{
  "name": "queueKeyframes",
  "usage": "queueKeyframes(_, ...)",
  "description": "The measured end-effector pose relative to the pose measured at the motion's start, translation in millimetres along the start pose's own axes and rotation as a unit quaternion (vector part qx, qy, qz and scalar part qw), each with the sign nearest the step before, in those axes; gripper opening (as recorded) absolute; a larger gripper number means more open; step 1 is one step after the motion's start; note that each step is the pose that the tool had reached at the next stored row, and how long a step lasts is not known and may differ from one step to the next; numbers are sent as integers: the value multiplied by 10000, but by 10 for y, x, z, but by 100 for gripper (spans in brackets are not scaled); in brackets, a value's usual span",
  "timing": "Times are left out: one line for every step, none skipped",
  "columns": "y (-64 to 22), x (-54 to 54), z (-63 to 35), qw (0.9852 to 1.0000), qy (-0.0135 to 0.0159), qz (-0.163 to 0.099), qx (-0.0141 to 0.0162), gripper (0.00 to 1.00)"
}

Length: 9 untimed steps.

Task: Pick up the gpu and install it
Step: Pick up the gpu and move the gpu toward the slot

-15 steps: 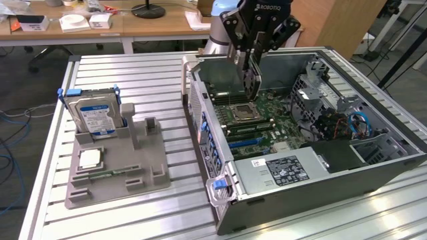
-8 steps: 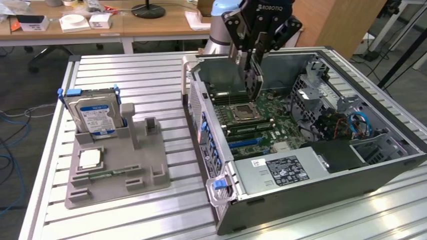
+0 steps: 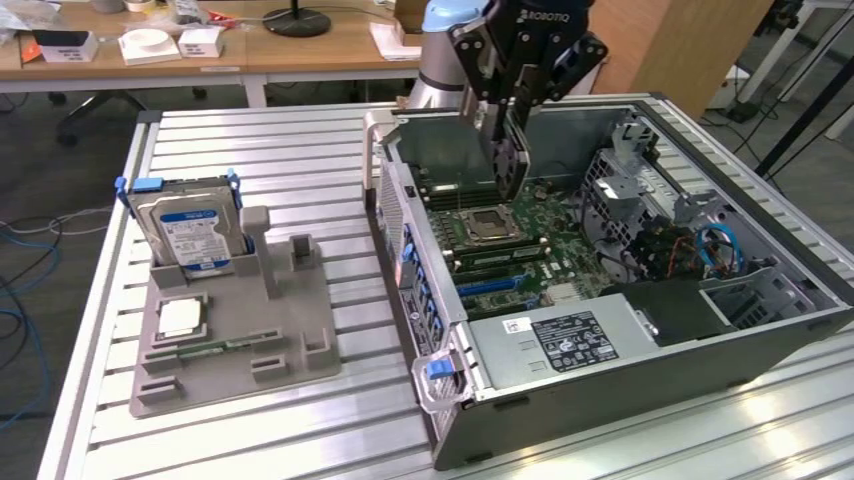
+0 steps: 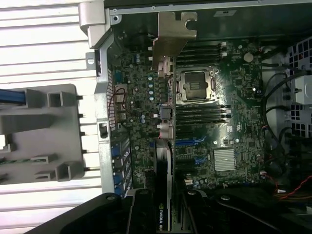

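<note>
Exterior view, fwiw: the gpu [image 3: 509,165] was held on edge above the motherboard [image 3: 541,235] inside the opened pc case [image 3: 601,400], clamped between the fingers [image 3: 498,115]. The hard drive [image 3: 194,230] was parked in the grey holder [image 3: 267,340] on the bench [image 3: 347,420], well apart.

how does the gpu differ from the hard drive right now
The gpu hangs clamped in the hand over the open computer case, while the hard drive sits slotted in the grey holder. The gpu is a thin dark card, and the hard drive is thicker and silver, with a blue-white label. Both stand on edge.
</note>
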<state>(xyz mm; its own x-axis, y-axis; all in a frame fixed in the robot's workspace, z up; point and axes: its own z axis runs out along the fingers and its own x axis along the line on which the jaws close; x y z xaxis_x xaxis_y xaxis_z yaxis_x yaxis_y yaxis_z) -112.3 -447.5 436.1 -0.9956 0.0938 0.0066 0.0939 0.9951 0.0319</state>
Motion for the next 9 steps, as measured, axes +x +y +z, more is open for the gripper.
queueKeyframes(1, -5, 0, 10000, 0, 0, 0, 26)
queueKeyframes(1, -9, 1, 10000, 0, 0, 0, 26)
queueKeyframes(1, -14, 2, 10000, 0, 0, 0, 26)
queueKeyframes(2, -19, 2, 10000, 0, 0, 0, 26)
queueKeyframes(2, -23, 3, 10000, 0, 0, 0, 26)
queueKeyframes(2, -27, 3, 10000, 0, 0, 0, 26)
queueKeyframes(3, -32, 4, 10000, 0, 0, 0, 26)
queueKeyframes(3, -36, 5, 10000, 0, 0, 0, 26)
queueKeyframes(4, -41, 5, 10000, 0, -1, 0, 26)
